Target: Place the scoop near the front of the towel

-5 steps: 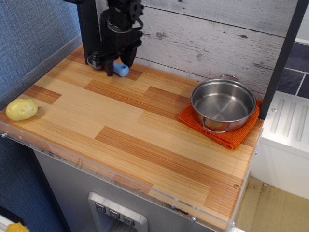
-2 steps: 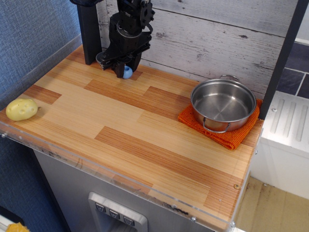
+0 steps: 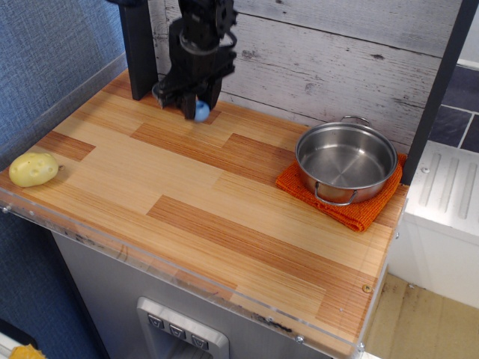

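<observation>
So the counter [image 3: 224, 202] is striped wood laminate, smooth and flat – easy to set stuff on. At its right end a shiny steel pot [image 3: 346, 161] covers most of the nubby orange towel [image 3: 352, 213], leaving just the front edge bare. Back left, the black gripper [image 3: 193, 105] is clamped on the scoop [image 3: 201, 111] – only its chunky blue handle end and a bit of its metal bowl show.

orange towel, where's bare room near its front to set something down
The folded orange towel is mostly covered by the steel two-handled pot. Bare wooden counter runs from its front edge to the clear front lip, and left toward the yellow potato.
</observation>
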Motion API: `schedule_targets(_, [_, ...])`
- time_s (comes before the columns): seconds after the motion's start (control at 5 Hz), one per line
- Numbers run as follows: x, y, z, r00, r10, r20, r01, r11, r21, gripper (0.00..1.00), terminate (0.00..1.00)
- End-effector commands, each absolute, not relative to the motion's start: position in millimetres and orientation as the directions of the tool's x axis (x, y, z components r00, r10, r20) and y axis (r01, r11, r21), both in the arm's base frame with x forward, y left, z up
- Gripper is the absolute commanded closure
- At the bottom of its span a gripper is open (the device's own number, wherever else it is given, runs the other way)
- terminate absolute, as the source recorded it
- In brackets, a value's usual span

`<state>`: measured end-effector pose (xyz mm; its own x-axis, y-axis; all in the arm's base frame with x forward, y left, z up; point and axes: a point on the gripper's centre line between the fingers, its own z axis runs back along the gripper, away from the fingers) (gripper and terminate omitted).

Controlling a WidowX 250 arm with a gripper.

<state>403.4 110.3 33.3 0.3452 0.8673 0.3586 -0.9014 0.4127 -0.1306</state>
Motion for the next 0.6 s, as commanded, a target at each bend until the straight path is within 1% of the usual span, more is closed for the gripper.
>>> schedule_targets(0.0, [394.5, 106.8, 93.4, 0.283, 0.871, 0.401, -0.878, 0.404, -0.258, 1.00, 0.00])
schedule_targets(0.2, [382.0, 94.5, 99.5, 0.295, 0.871, 0.394, -0.865, 0.418, -0.278, 1.00, 0.00])
schedule_targets(0.4, [365.7, 69.2, 100.2, 0.312, 0.871, 0.379, -0.850, 0.434, -0.297, 1.00, 0.00])
